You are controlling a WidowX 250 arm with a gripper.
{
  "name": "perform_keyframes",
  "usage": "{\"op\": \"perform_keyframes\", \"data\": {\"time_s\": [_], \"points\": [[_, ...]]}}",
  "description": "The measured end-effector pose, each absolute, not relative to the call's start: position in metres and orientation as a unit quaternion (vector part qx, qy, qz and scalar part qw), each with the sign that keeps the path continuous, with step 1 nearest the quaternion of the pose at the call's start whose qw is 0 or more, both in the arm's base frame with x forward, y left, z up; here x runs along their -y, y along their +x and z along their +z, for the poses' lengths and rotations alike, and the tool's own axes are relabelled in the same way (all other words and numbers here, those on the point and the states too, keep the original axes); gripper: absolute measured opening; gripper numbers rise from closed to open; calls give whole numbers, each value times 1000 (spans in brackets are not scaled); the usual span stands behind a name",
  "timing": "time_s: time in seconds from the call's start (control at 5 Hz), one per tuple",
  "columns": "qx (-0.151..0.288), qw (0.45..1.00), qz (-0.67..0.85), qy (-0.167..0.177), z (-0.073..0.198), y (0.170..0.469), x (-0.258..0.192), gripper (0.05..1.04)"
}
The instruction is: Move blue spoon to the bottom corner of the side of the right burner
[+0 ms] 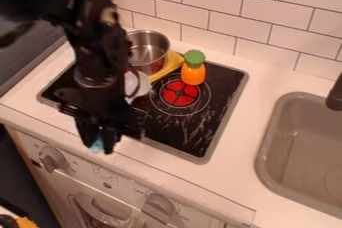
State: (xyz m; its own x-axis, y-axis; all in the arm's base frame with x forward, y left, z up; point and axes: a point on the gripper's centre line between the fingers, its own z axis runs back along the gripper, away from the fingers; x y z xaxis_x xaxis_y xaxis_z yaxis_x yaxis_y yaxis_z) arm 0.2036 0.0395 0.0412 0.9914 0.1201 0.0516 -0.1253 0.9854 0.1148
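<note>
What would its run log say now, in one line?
gripper: at stove's front-left edge | blue item: at gripper's tip, hold unclear | placement by right burner: not done | metal pot: farther back

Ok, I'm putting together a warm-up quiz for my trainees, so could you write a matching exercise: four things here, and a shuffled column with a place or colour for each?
Things
1. Blue item
2. Metal pot
3. Toy vegetable
4. Sink

Places and colours
A. Orange, with a green top
B. At the gripper
C. At the right edge of the view
D. Silver-coloured, near the tiled wall

Pairs: 1-B, 2-D, 3-A, 4-C
</note>
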Motion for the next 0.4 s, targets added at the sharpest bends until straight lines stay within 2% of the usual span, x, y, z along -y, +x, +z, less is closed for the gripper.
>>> {"op": "perform_keyframes", "data": {"time_s": [0.4], "points": [[13, 999, 5, 30, 21, 223, -15, 328]]}}
